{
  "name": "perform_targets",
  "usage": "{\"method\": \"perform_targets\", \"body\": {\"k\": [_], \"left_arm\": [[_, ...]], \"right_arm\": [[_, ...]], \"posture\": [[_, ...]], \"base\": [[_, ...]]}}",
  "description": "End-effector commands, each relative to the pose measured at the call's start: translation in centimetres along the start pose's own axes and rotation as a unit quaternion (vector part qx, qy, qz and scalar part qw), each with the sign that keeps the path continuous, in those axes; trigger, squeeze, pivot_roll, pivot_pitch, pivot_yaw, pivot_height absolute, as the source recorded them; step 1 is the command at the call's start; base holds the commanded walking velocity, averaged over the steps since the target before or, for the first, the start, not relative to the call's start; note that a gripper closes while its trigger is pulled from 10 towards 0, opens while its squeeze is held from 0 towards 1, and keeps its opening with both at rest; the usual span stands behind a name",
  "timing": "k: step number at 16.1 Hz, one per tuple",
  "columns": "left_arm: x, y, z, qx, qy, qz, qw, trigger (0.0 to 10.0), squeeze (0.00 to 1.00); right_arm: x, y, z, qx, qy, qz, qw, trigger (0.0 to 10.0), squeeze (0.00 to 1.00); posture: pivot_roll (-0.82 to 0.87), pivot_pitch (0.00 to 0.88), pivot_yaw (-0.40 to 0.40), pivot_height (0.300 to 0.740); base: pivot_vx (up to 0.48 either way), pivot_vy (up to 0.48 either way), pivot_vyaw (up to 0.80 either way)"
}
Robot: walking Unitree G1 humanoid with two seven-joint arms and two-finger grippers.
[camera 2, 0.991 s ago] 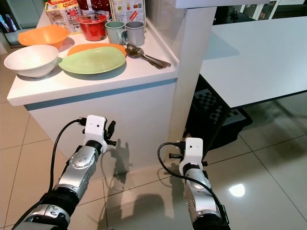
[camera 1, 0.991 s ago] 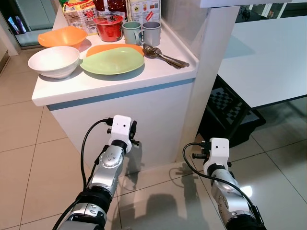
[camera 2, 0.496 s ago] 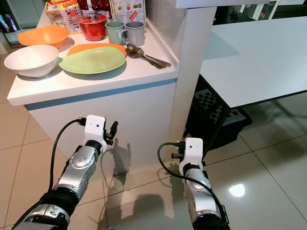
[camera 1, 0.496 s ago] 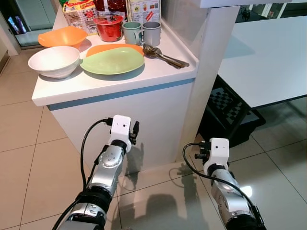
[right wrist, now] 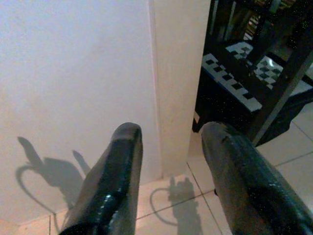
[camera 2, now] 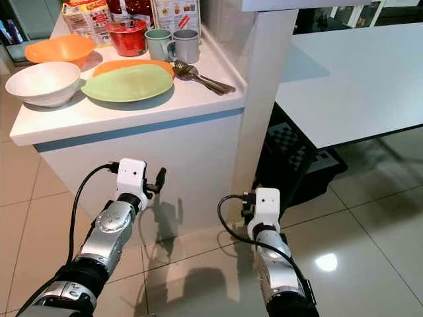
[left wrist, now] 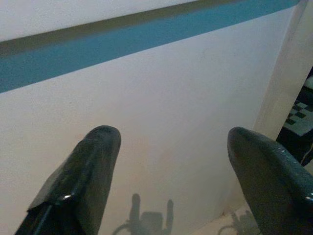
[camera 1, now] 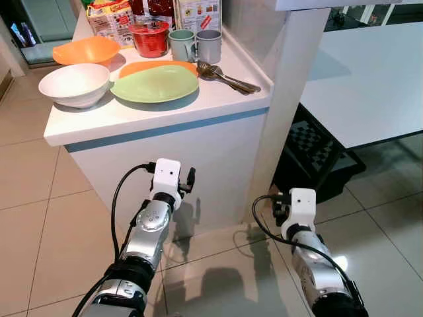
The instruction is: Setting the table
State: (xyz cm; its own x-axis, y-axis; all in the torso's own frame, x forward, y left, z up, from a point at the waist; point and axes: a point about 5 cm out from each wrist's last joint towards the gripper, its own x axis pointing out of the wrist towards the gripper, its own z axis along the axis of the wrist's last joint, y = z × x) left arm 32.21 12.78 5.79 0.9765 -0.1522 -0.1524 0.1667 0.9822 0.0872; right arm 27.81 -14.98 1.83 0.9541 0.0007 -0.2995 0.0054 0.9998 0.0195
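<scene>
Green plate (camera 1: 154,84), orange bowl (camera 1: 86,50), white bowl (camera 1: 73,84), red container (camera 1: 151,38).

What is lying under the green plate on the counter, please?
An orange plate lies under the green plate; its rim shows along the far edge. The rest is covered, so whether anything else lies beneath cannot be seen.

Bright, even indoor light fills the sharp head views; a glare spot gleams on the floor tiles (camera 2: 327,262) to the right of the right arm, and arm shadows fall by the counter front (camera 1: 198,165). Wrist views look softer, fingers blurred close up.
</scene>
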Motion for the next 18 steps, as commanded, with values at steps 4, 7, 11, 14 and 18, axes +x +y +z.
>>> {"method": "perform_targets", "body": {"k": [4,7,11,14,18], "left_arm": [[0.33,-0.01,0.36,0.004,-0.002,0.0,1.0,10.0,1.0],[0.31,0.0,0.38,0.0,-0.003,-0.001,1.0,10.0,1.0],[0.33,0.17,0.4,0.001,-0.003,0.003,1.0,10.0,1.0],[0.36,0.23,0.39,0.003,-0.002,0.006,1.0,10.0,1.0],[0.47,0.32,0.54,0.004,-0.003,0.006,1.0,10.0,1.0]], "right_arm": [[0.15,-0.24,0.17,-0.007,-0.005,-0.003,1.0,10.0,1.0],[0.13,-0.23,0.18,-0.005,-0.007,-0.002,1.0,10.0,1.0],[0.07,-0.17,0.11,-0.004,-0.007,-0.001,1.0,10.0,1.0],[0.11,-0.19,0.14,-0.004,-0.008,-0.001,1.0,10.0,1.0],[0.3,-0.15,0.34,-0.003,-0.01,0.0,1.0,10.0,1.0]], "posture": [[-0.06,0.0,0.035,0.74],[-0.06,0.0,0.036,0.74],[-0.06,0.0,0.035,0.74],[-0.05,0.0,0.034,0.74],[-0.05,0.0,0.034,0.74]], "base": [[0.0,0.0,0.0],[0.0,0.0,0.0],[0.0,0.0,0.0],[0.0,0.0,0.0],[0.0,0.0,0.0]]}}
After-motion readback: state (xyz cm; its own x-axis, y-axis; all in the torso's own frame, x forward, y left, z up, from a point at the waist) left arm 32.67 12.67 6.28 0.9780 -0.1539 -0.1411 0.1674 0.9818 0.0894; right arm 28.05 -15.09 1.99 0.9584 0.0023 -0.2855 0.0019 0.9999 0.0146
